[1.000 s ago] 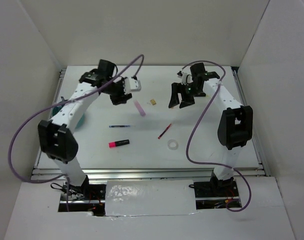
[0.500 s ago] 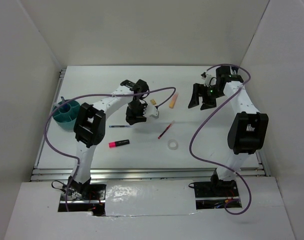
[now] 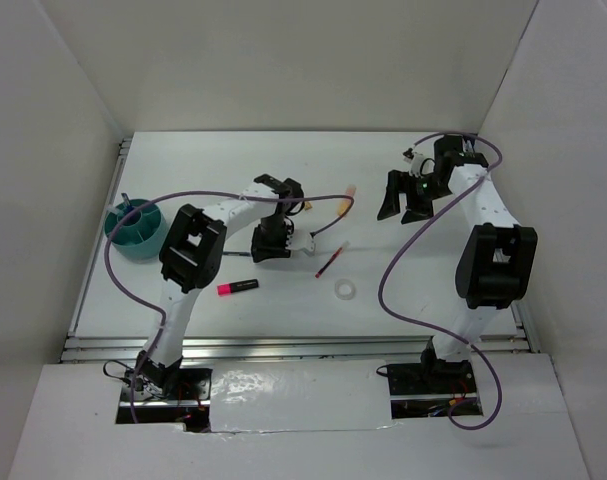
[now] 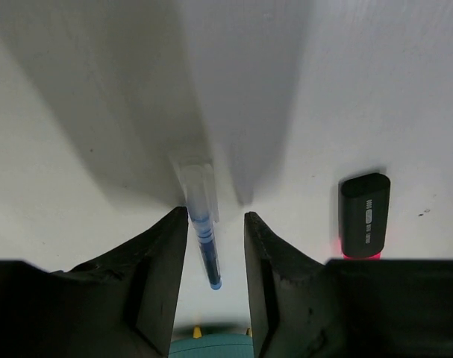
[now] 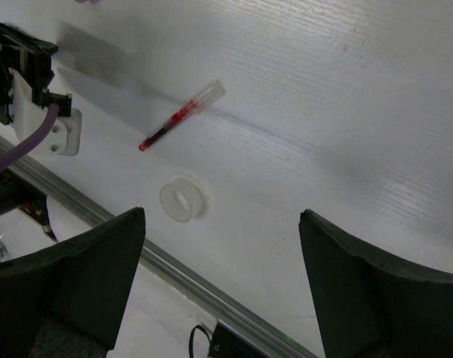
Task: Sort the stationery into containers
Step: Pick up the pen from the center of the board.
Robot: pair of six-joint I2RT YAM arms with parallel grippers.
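Left claw (image 4: 215, 222): black fingers apart, tips down at the table, one on each side of the blue pen with a sliver of gap on both sides; not clamped on it.
Right claw (image 3: 403, 200): spread wide in the upper right of the overhead view, nothing in it.
Blue pen (image 4: 201, 224): thin clear barrel with a blue core, lying flat at the centre of the left wrist view.
Pink marker (image 4: 364, 216): stubby, with a flat-sided black cap, just beside the left claw's outer finger.
Red pen (image 5: 181, 115): slim clear tube, red inside, lying aslant mid-table.
Tape ring (image 5: 183, 200): small clear hoop, lying flat near the red pen.
Orange marker (image 3: 347, 201): short and round-bodied, upper centre.
Cup (image 3: 133, 228): round teal plastic with partitions inside, at the far left edge, well apart from the pens.
Table (image 3: 433, 290): matte white, faintly ribbed; metal rails on the near and side edges, white walls beyond.
Open room: bare white surface runs from the tape ring to the right rail.
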